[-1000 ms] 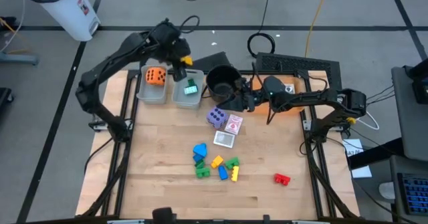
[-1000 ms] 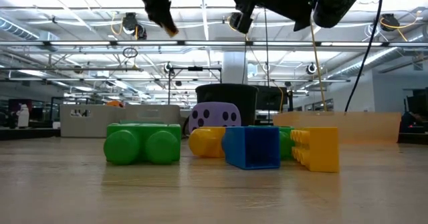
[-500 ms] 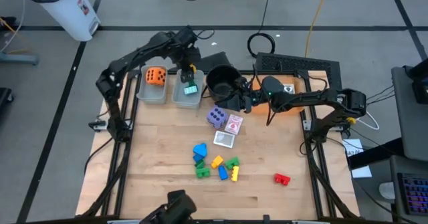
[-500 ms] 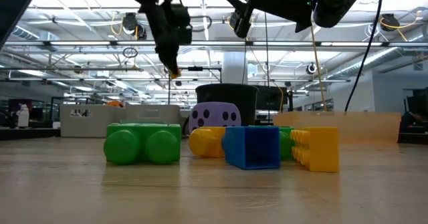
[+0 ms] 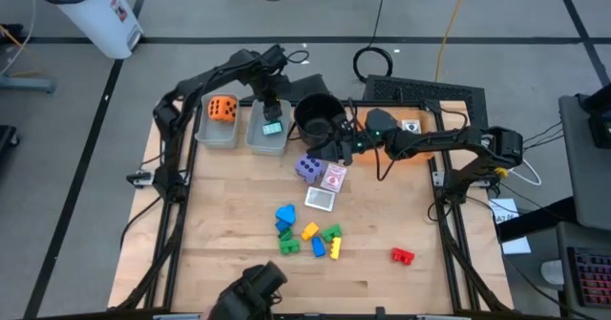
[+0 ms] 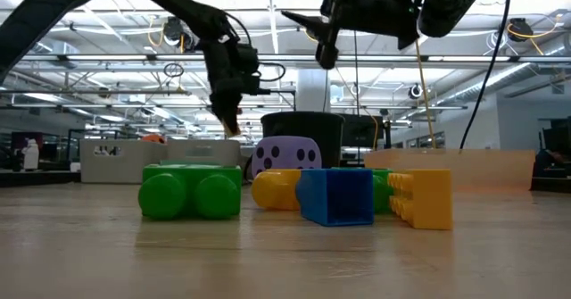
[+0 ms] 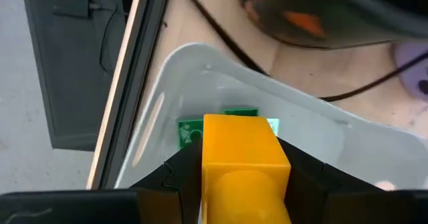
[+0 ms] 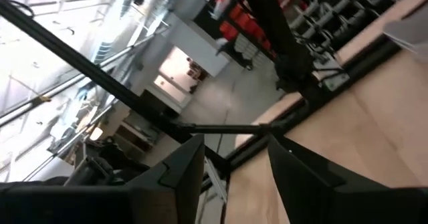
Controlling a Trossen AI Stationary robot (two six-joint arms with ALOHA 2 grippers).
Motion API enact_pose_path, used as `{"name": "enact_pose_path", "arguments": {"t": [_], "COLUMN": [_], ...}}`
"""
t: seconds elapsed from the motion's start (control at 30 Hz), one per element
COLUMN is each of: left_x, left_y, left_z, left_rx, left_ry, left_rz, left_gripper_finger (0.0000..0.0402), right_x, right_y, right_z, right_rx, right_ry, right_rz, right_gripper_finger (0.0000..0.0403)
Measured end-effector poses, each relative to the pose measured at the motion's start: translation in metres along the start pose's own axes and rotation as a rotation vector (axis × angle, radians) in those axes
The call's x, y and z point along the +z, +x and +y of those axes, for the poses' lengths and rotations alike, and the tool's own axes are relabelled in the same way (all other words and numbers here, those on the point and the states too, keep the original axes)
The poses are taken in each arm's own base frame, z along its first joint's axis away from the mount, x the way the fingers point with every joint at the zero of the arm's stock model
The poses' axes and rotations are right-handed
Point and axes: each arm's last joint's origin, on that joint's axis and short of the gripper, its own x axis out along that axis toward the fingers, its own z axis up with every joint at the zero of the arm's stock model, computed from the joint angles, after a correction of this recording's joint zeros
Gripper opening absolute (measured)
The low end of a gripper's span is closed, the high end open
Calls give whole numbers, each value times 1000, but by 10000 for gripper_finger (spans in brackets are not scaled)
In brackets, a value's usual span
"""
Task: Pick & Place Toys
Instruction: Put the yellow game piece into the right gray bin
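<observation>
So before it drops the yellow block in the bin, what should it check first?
1. Left gripper grips the yellow block: ok.
2. Block is over the grey bin beside the black pot: ok.
3. Room in that bin, with only a green block seen inside: ok.
4. Block low enough to drop softly: ok.
5. Right gripper, near the pot, clear of the bin: ok.
</observation>
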Motion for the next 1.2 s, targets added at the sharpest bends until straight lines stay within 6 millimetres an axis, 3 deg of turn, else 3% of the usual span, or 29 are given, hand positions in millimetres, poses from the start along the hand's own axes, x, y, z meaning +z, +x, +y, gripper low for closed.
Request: {"name": "enact_pose_path", "arguments": {"t": [0.27,0.6,1.2], "left_x": [3,16,18], "left_y": [22,37,71], "left_z": [5,-13,-8], "left_rx": [-10,51,56], "left_ry": [49,309,297], "left_rz": [33,58,128], "left_gripper_finger": [156,156,156], "right_x": [3,5,-13], "right_y": [-6,-16,-28], "right_z": [-9,-21,-33], "right_rx": [-24,-55,-51], "right_ry": [16,44,131], "right_rz": [53,51,35], "right_gripper_finger": [161,161,161]}}
